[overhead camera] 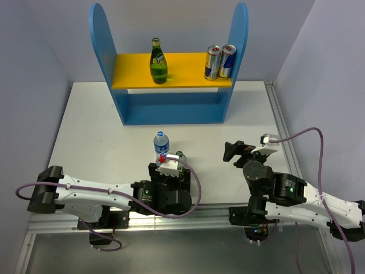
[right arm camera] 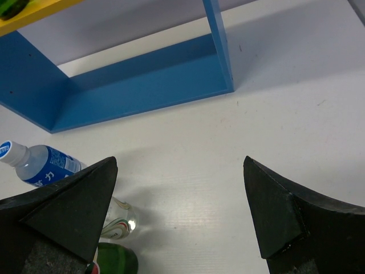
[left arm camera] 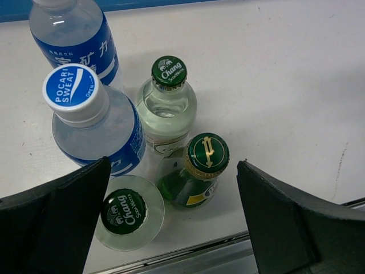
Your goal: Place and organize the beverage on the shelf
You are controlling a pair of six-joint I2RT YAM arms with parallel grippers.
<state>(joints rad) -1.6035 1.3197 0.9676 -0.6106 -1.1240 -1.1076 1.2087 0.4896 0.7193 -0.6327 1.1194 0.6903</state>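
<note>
As the small green bottle point(left arm camera: 201, 165) stands upright on the tabletop point(overhead camera: 91, 131), cap up, inside the span of the left claw point(left arm camera: 174, 194), which gapes wide and empty, left arm is nearer. The right claw point(right arm camera: 179, 171) is wide too, empty, well apart. Shelf point(overhead camera: 171, 108) straight beyond.

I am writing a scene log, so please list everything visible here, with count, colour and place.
table: one, white, under everything
shelf: one, blue with yellow upper board, far end of table
green glass bottle: one, green, upper board
cans: two, silver-blue, upper board, right end
Pocari Sweat bottles: two, clear with blue labels, clustered near table's front
Chang bottles: two, clear, green caps, same cluster
gold-marked green bottle: one, green, same cluster
left gripper: one, black, open above the cluster
right gripper: one, black, open, over bare table
</note>
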